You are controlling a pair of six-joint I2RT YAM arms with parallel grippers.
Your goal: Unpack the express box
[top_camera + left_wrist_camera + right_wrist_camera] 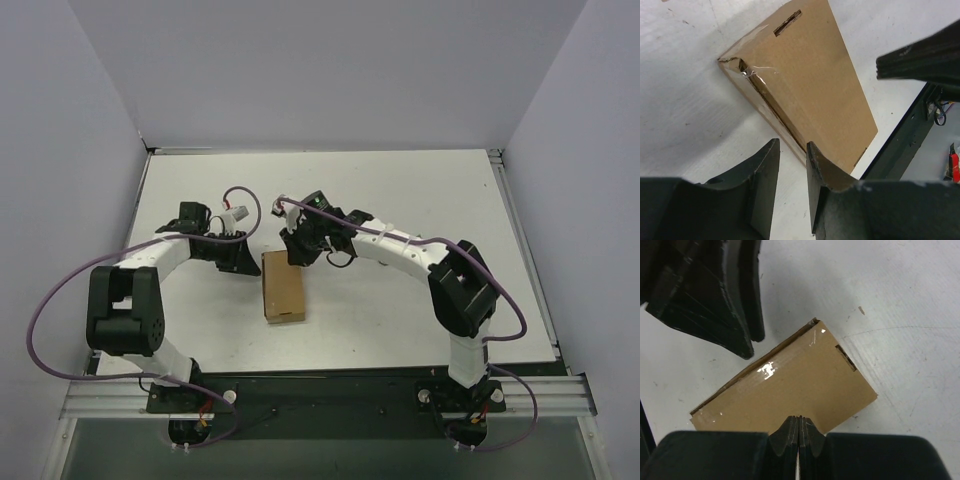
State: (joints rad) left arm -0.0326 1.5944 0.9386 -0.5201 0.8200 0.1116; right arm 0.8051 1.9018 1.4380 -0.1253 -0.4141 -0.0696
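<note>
White desk, grey walls; express box flat, lid taped, contents hidden; left claw parted; right claw pressed closed.

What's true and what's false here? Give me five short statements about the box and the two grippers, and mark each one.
1. The box lies flat on the table. True.
2. The right gripper is wide open. False: its fingers are pressed together, with nothing between them.
3. The left gripper has a gap between its fingers. True.
4. Two boxes sit on the table. False: only one box shows in any view.
5. The top of the box has a narrow slot cut near one end. True.
</note>
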